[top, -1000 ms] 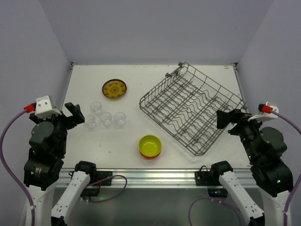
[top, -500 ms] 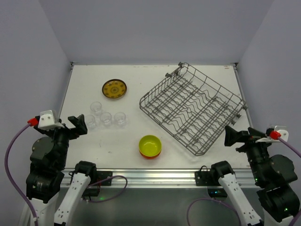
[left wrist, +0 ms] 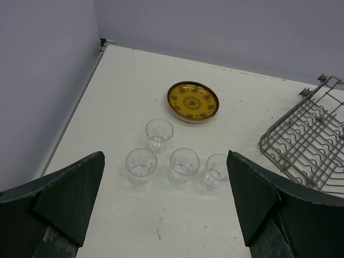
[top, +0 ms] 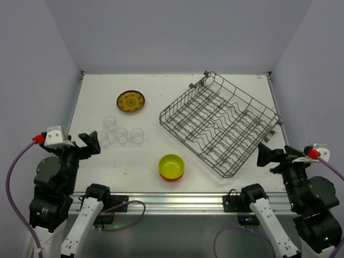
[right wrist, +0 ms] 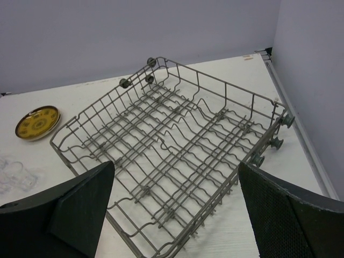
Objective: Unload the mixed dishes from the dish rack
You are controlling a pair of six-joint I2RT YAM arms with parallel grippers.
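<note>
Sitting askew on the right half of the desk (top: 145,156), the wire dish rack (top: 192,145) shows no dish between its wavy dividers in either the overhead or the right wrist view. By the look of it, the unloading is finished or nearly so.

The dishes that can be seen stand on the desk to the rack's left. A yellow-green bowl (top: 171,165) is nested in an orange bowl (top: 172,178) near the front edge. Four clear glasses (top: 121,134) are clustered close together. A brown-and-yellow patterned plate (top: 130,102) lies beyond them, well apart from the rack.

The left jaws stand wide apart and empty at the near left corner, high above the desk and well short of the glasses. The right jaws, equally wide and empty, hang high above the desk too, well short of the rack.

The likely risks are collisions rather than drops:
- A careless swing of the left jaws could topple a glass into its neighbours, since they stand so tightly and are hard to see.
- A right-side move could clip the rack's raised wall and shove it towards the bowls.
- A nudge could send the stacked bowls over the front edge.
</note>
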